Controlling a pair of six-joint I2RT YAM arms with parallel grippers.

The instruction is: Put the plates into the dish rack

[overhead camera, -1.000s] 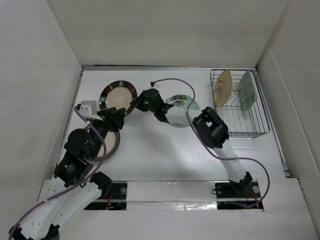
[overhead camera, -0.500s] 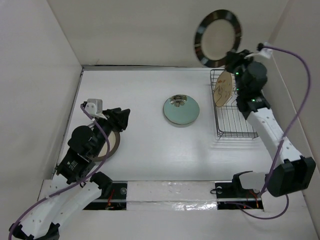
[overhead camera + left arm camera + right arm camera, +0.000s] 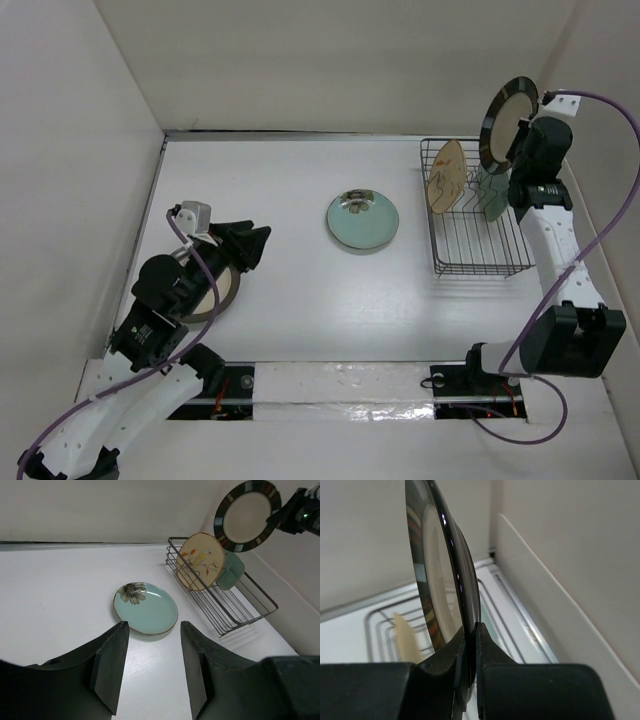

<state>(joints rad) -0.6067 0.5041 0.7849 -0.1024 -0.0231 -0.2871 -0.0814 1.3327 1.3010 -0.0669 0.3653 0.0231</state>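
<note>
My right gripper [image 3: 524, 128] is shut on the rim of the dark-rimmed cream plate [image 3: 505, 118] and holds it on edge above the far right of the dish rack [image 3: 480, 250]; the plate shows in the left wrist view [image 3: 246, 514] and the right wrist view [image 3: 437, 575]. The tan plate [image 3: 446, 176] and the pale mint plate [image 3: 494, 190] stand in the rack. The teal plate [image 3: 363, 221] lies flat mid-table. My left gripper [image 3: 250, 245] is open and empty, above the grey-brown-rimmed cream plate [image 3: 215, 290] at the left.
White walls enclose the table on the left, back and right. The right wall [image 3: 590, 200] is close behind my right gripper and the rack. The arm bases sit along the near edge [image 3: 340, 385].
My right arm carried the dark-rimmed plate from the left of the table up and over to above the rack's right end, turning it edge-on. The left gripper shifted slightly right.
</note>
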